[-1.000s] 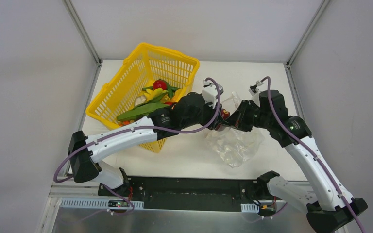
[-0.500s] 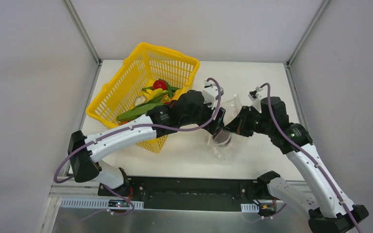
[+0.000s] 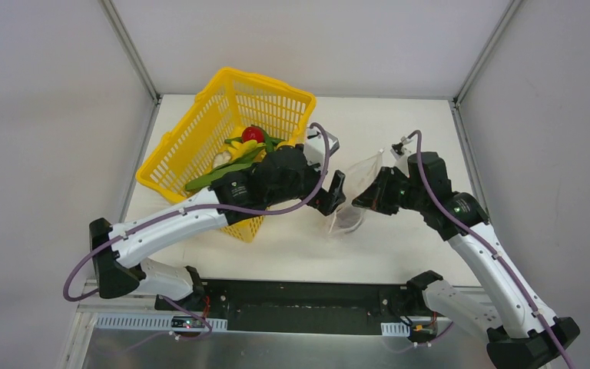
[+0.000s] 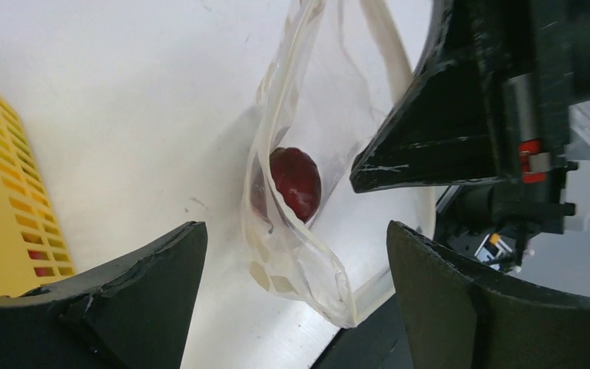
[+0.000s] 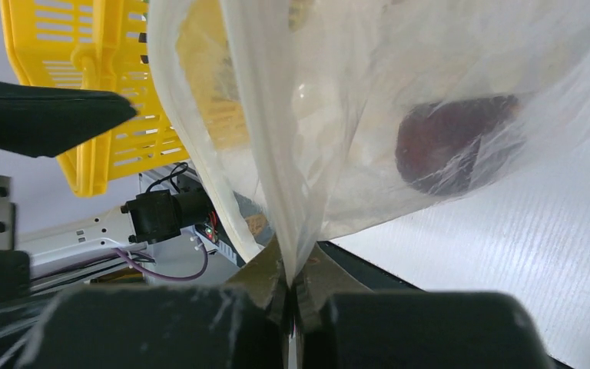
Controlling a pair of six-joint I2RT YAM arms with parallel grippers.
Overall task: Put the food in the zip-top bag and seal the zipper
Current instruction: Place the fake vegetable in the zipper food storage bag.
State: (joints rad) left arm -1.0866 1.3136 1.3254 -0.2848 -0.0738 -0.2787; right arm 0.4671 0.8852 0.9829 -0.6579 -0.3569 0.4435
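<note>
The clear zip-top bag (image 3: pixel 357 184) hangs from my right gripper (image 3: pixel 370 197), which is shut on its edge; the pinch shows in the right wrist view (image 5: pixel 292 286). One dark red food piece (image 3: pixel 348 219) lies in the bag's bottom and also shows in the wrist views (image 4: pixel 296 181) (image 5: pixel 453 142). The zipper strip (image 5: pixel 193 131) curves open beside my jaws. My left gripper (image 3: pixel 332 197) is open and empty just left of the bag, and the bag (image 4: pixel 292 254) hangs beyond its spread fingers (image 4: pixel 123 296). More food, red (image 3: pixel 253 134), yellow (image 3: pixel 240 150) and long green (image 3: pixel 215 178), lies in the basket.
The yellow mesh basket (image 3: pixel 200 123) stands at the back left, right behind my left arm; it also shows in the wrist views (image 4: pixel 0 207) (image 5: pixel 84 69). The white table (image 3: pixel 399 246) ends at a black rail at the front.
My left gripper let the red piece go into the bag and drew back to the left. My right gripper lowered the bag a little, and it hangs upright.
</note>
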